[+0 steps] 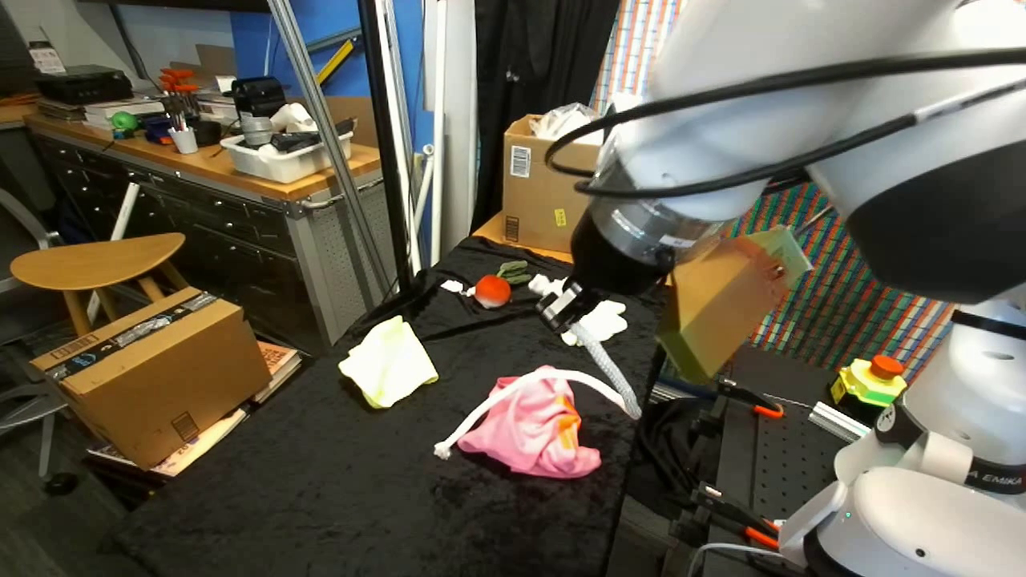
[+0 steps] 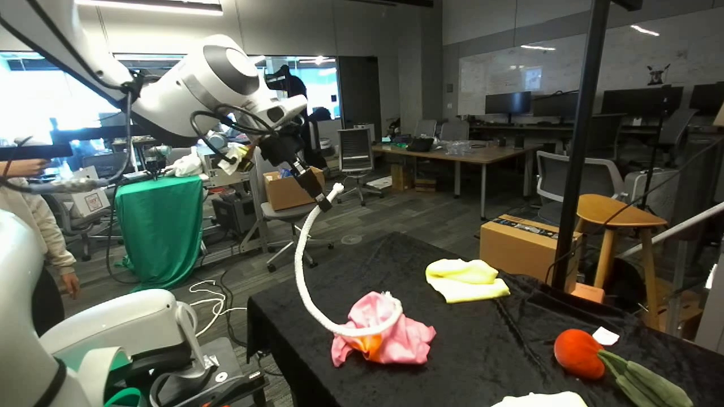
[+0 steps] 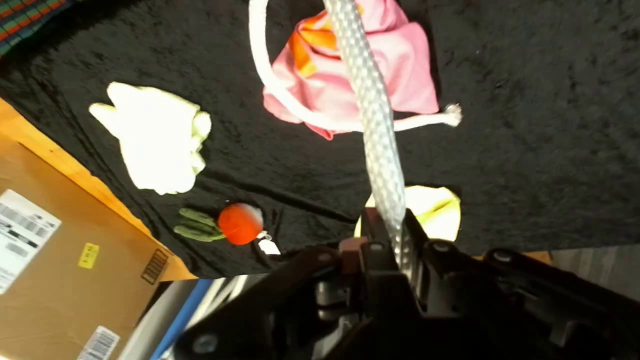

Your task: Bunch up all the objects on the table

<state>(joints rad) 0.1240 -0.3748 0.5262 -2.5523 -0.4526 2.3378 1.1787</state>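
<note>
My gripper (image 1: 563,308) is shut on a white-grey braided rope (image 1: 603,361), near one end, above the black-covered table (image 1: 321,489). In an exterior view the rope (image 2: 300,265) hangs in a curve from the gripper (image 2: 325,203). Its lower part lies across a crumpled pink cloth with an orange patch (image 2: 407,339). The wrist view shows the rope (image 3: 372,100) between the fingers (image 3: 392,220). A pale yellow cloth (image 1: 389,365), a white glove-like cloth (image 3: 155,140) and a red-orange plush vegetable with green leaves (image 2: 578,354) lie apart from each other.
A cardboard box (image 1: 541,188) stands at the table's end beside the white glove-like cloth. A black upright pole (image 2: 574,135) rises past the table's edge. Another box (image 1: 160,377) is beside the table. An emergency stop (image 1: 870,383) sits near the robot base.
</note>
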